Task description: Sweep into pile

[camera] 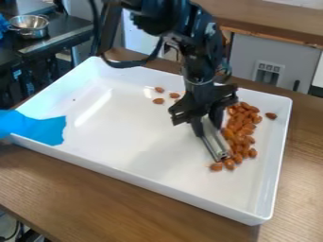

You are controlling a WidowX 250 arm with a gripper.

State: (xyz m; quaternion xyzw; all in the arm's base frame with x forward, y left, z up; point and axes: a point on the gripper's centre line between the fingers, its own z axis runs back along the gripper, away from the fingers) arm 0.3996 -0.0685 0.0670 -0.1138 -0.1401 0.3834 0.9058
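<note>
Okay, so going left to right, we've got a shiny metal bowl (29, 26) sitting on a dark surface up in the upper left of the frame. Below it, at the left edge, some blue material (37, 126) hangs over the rim of the big white tray (129, 174). The tray sits a bit skewed on our wooden table (120, 203) and takes up most of the middle.

Just above the middle of the frame, a few loose nuts (158, 100) (they look like almonds to us) lie left of the arm, well apart from the rest. The black arm comes in from the top edge, and its gripper (208, 129) hangs down over the tray right of center. It's closed around a silvery metal tool (216, 139), which slants down and to the right.

Right beside the tool is the main pile (241, 128) of brown nuts, a longish heap that runs down towards the tool's lower end. One stray nut (271, 116) lies just off its upper right, near the tray's right wall.
</note>
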